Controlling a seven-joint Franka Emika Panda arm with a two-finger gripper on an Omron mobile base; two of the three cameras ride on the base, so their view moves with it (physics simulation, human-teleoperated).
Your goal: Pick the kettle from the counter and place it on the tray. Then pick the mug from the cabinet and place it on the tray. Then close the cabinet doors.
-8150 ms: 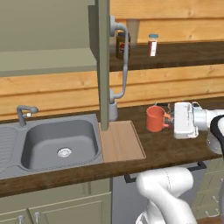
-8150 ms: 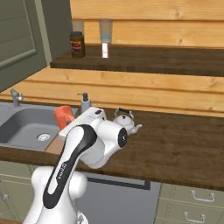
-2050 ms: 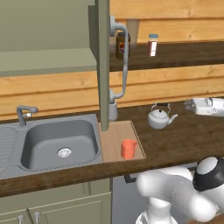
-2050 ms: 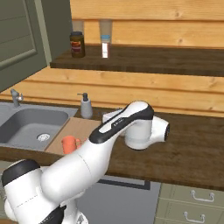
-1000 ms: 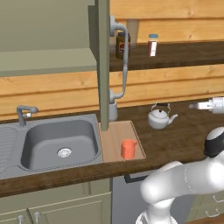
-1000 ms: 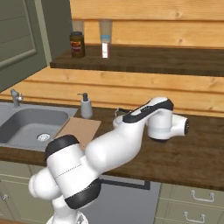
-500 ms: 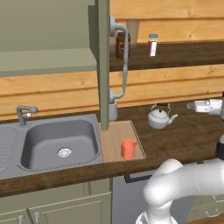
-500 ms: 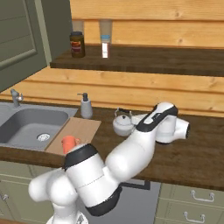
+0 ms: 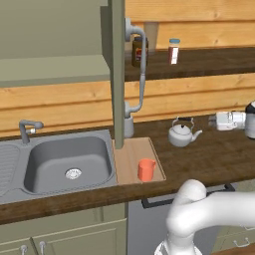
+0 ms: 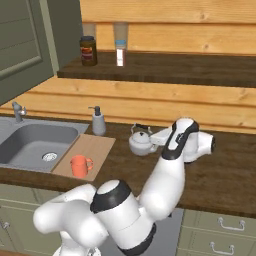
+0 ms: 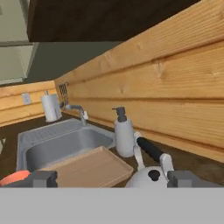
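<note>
The silvery kettle (image 9: pixel 182 133) (image 10: pixel 140 141) stands on the dark counter (image 9: pixel 214 154), right of the tan tray (image 9: pixel 130 154) (image 10: pixel 92 146). An orange mug (image 9: pixel 146 170) (image 10: pixel 80 165) stands upright on the tray's front part. My gripper (image 9: pixel 213 120) (image 10: pixel 156 137) hangs level just right of the kettle, open, pointing at it without touching. In the hand view the kettle (image 11: pixel 146 174) with its dark handle sits low between my fingertips (image 11: pixel 183 178), with the tray (image 11: pixel 89 168) and the mug's rim (image 11: pixel 13 178) beyond. A cabinet door (image 9: pixel 118 74) stands open, edge-on.
A grey soap dispenser (image 10: pixel 98 122) (image 11: pixel 124 135) stands against the wall behind the tray. The sink (image 9: pixel 64 159) with its tap (image 9: pixel 27 130) lies to the left. A dark jar (image 10: pixel 88 50) and a small bottle (image 10: pixel 120 50) stand on the upper shelf.
The mug, earlier by my hand, now stands on the tray. Over the last second my hand has edged left toward the kettle while the arm's elbow swung round. Jaws stay open.
</note>
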